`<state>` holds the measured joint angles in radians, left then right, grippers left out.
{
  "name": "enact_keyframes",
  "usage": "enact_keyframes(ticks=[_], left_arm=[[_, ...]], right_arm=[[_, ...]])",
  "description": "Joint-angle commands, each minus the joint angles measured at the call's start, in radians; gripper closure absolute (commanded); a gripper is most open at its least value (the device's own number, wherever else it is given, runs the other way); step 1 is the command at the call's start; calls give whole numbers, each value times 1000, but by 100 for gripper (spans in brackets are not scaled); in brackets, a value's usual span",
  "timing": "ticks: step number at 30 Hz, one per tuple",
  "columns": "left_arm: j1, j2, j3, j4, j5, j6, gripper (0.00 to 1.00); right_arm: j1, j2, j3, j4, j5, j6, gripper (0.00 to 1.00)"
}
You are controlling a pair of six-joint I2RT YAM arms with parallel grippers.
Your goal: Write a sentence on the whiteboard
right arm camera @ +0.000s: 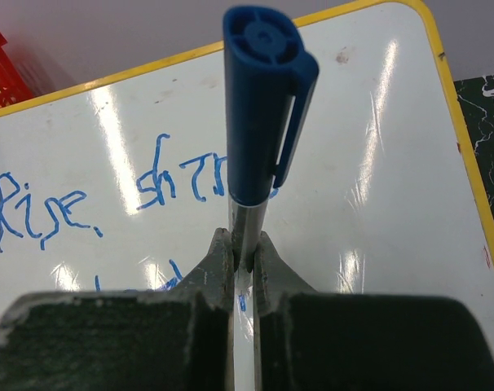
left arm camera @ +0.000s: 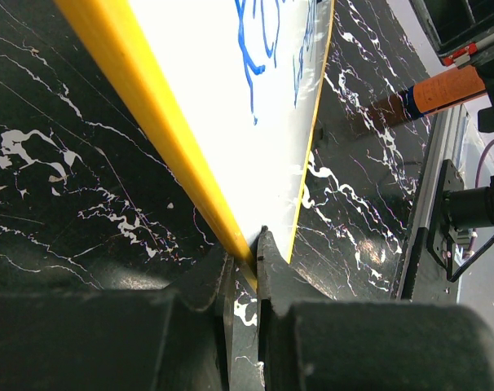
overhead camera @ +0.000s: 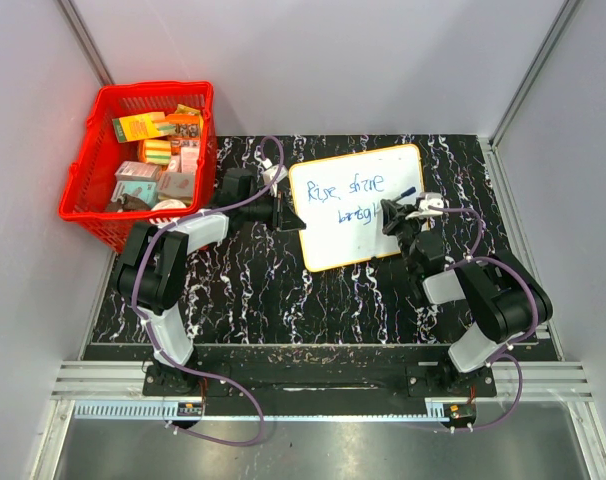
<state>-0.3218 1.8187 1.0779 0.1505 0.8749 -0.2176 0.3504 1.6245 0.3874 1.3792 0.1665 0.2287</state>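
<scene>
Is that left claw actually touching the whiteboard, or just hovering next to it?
Touching. The left wrist view shows the left gripper closed on the yellow rim of the whiteboard, a finger on each side.

Two arms on show, and they match: the left arm (overhead camera: 168, 265) and the right arm (overhead camera: 498, 295) both have black joints and pale grey-white shells. Purple cables (overhead camera: 135, 280) loop along each, down to black bases (overhead camera: 173, 380). Up close, the left claw (left arm camera: 247, 252) and right claw (right arm camera: 243, 244) have dark, matte, wedge-shaped fingers with scuffed edges.
</scene>
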Motion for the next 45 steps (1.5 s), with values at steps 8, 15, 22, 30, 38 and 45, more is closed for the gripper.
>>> enact_keyframes(ticks=[8, 15, 22, 30, 38, 45], left_arm=[[-6, 2, 20, 12, -137, 153, 100], [-8, 5, 22, 9, -139, 155, 100], [-8, 4, 22, 4, -140, 158, 100], [-10, 4, 24, 3, -142, 158, 100], [-10, 2, 24, 1, -143, 161, 100], [-11, 2, 24, -2, -146, 162, 100]], right_arm=[[-1, 25, 61, 144, 60, -61, 100], [-10, 17, 53, 144, 94, -81, 100], [-10, 21, 13, 142, 84, -37, 100], [-10, 17, -48, 155, 84, 0, 100], [-10, -52, -22, 155, 59, -5, 100], [-10, -114, 27, 117, 57, -32, 100]])
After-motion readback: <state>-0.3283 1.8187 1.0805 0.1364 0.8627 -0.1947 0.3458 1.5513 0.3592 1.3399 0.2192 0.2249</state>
